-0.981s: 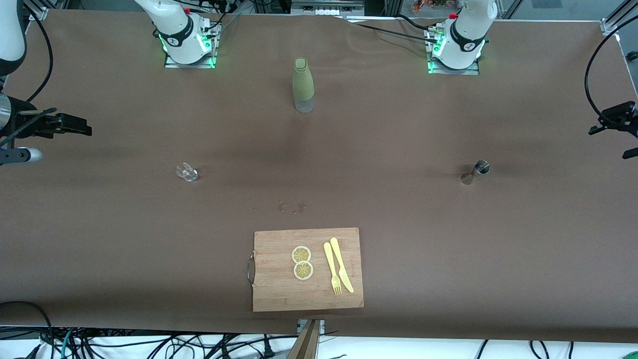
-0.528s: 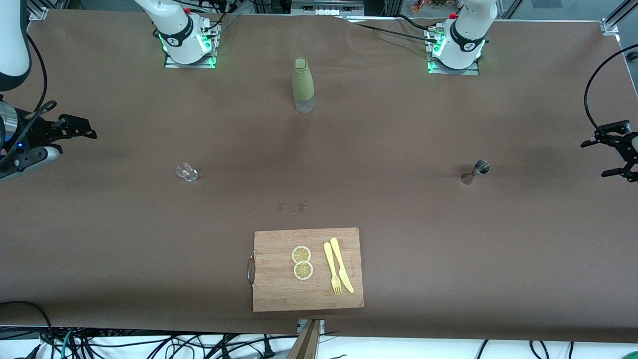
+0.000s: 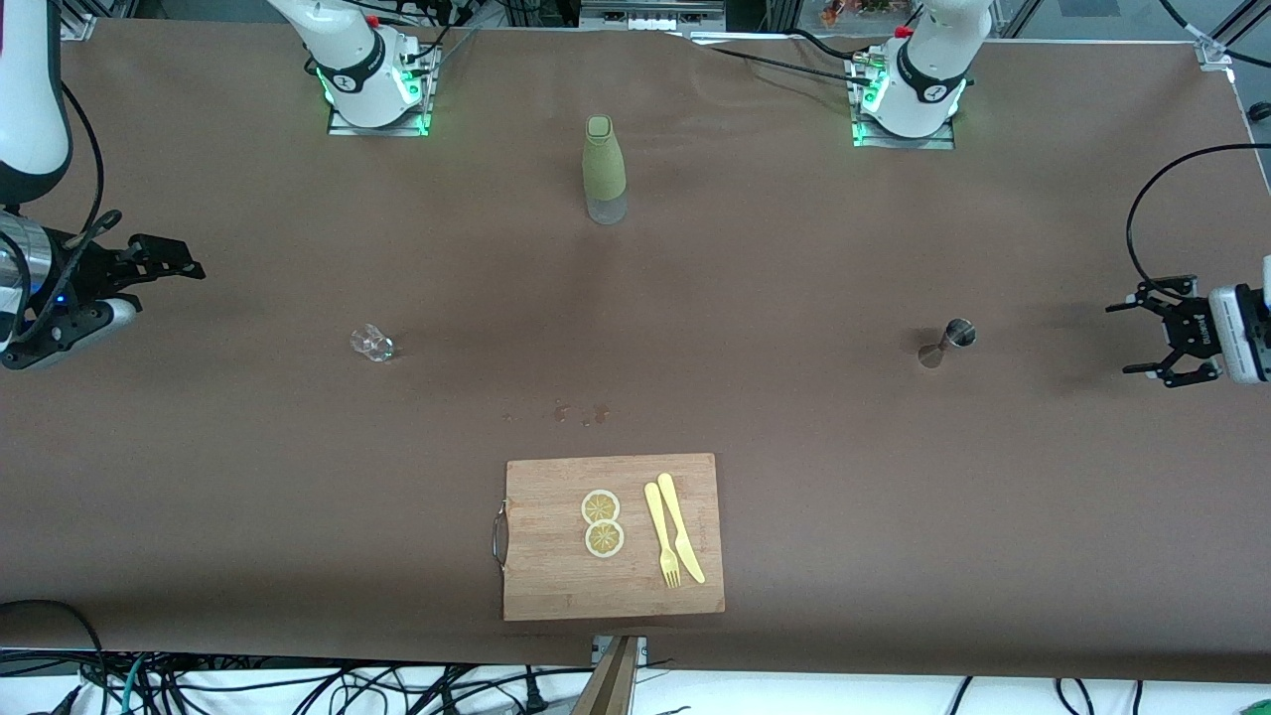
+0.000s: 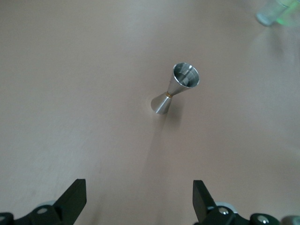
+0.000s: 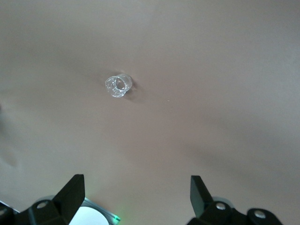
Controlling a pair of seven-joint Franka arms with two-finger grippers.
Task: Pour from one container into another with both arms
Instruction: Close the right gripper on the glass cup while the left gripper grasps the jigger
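The steel jigger [image 3: 951, 340] stands upright on the brown table toward the left arm's end, and it also shows in the left wrist view as the jigger [image 4: 176, 91]. My left gripper [image 3: 1120, 339] hangs open beside it, well apart, and its fingertips [image 4: 75, 194] frame bare table. The clear faceted glass cup [image 3: 372, 344] stands toward the right arm's end. My right gripper [image 3: 189, 260] is open and some way off from it. In the right wrist view the cup [image 5: 118, 86] lies ahead of the spread fingers [image 5: 199, 192], which hold nothing.
An olive-green bottle [image 3: 604, 171] stands between the two arm bases. A wooden cutting board [image 3: 556, 576] with two lemon slices, a yellow fork and a yellow knife lies near the front edge. Small wet spots [image 3: 581, 412] mark the cloth just farther from the camera than the board.
My left gripper has come in from the table's end toward the jigger and turned to face it. My right gripper has edged slightly toward the cup. Jigger and cup have not moved.
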